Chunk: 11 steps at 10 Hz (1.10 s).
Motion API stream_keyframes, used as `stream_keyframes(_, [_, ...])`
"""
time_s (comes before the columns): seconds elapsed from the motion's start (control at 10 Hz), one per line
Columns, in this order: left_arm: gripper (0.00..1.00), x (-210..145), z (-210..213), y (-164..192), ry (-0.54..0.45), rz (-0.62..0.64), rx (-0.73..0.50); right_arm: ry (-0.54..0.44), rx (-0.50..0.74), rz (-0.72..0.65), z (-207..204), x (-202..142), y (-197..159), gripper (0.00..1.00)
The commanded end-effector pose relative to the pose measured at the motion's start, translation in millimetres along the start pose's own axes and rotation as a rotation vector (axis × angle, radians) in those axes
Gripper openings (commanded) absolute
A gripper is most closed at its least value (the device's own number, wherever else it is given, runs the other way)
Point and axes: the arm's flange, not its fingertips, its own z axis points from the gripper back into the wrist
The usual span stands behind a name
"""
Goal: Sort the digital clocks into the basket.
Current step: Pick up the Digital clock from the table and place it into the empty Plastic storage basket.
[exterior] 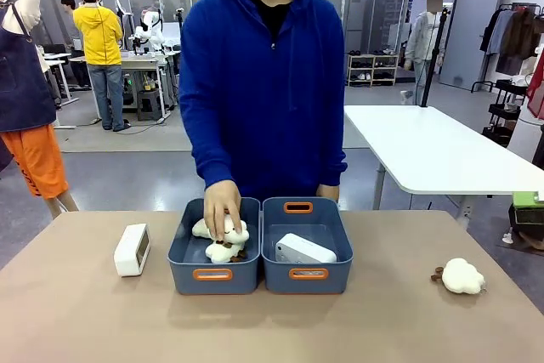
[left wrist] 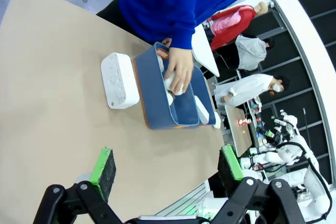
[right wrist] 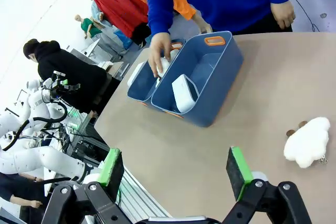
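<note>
The left gripper (left wrist: 167, 167) hangs spread wide, empty. A small white rounded plastic digital clock (exterior: 132, 249) stands on the tan table (exterior: 76, 320), just left of the left blue-grey bin (exterior: 183, 278). It is probably light, rigid and slick, so pinch its flat faces. The second white clock (exterior: 304, 250) lies in the right blue-grey plastic basket (exterior: 333, 278). The right gripper (right wrist: 176, 169) gapes empty too.

The clock (exterior: 132, 249) is smooth white plastic, the basket (exterior: 280, 283) matt blue-grey plastic (orange handle trim), the plush toy (exterior: 462, 276) fluffy, the worktop (exterior: 85, 320) matt.
</note>
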Motion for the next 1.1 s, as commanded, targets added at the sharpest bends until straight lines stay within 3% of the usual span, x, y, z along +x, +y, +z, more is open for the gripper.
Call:
stream_keyframes(0.0, [1.00,-0.3,-70.6,-10.7,0.175,-0.028,0.171,-0.014,-0.008,0.005,-1.5,1.8,-2.2,1.00])
stream_keyframes(0.1, [1.00,1.5,-118.0,-17.9,0.256,-0.025,0.133,-0.014,-0.008,0.005,-1.5,1.8,-2.2,1.00])
stream_keyframes(0.3, [1.00,18.1,-188.6,-31.5,0.279,-0.004,0.229,-0.014,-0.008,0.005,-1.5,1.8,-2.2,1.00])
stream_keyframes(0.7, [1.00,37.3,-290.9,-40.5,0.410,-0.086,0.477,-0.014,-0.008,0.005,-1.5,1.8,-2.2,1.00])
stream_keyframes(1.0, [1.00,43.1,-339.9,-27.4,0.412,-0.136,0.633,-0.014,-0.008,0.005,-1.5,1.8,-2.2,1.00])
